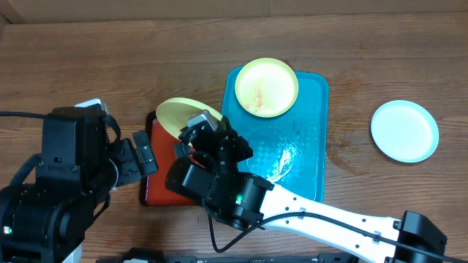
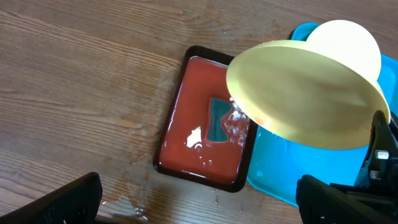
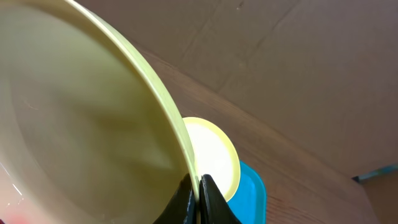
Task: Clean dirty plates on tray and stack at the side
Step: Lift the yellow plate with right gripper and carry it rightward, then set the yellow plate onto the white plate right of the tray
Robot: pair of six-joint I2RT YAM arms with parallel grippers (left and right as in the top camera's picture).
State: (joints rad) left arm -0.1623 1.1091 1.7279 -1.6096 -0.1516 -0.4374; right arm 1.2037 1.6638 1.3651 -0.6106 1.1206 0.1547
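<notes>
Overhead: my right pincer (image 1: pixel 200 126) pinches a tilted yellow plate (image 1: pixel 179 111) over the red tray (image 1: pixel 161 187); the bluish-white plate (image 1: pixel 404 130) sits well right, on the table (image 1: pixel 351 44). Left wrist: my left pincer (image 2: pixel 199 186) is spread, empty. Right wrist: the plate is clamped edge-on.

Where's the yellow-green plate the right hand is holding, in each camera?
Overhead: the pale yellow-green round plastic plate is left of centre, tilted over the red rectangular tray.
Left wrist: upper right, large.
Right wrist: fills the left, rim pinched by the right hand.
Shared landmark: the turquoise rectangular plastic tray, beside it in all three.
</notes>
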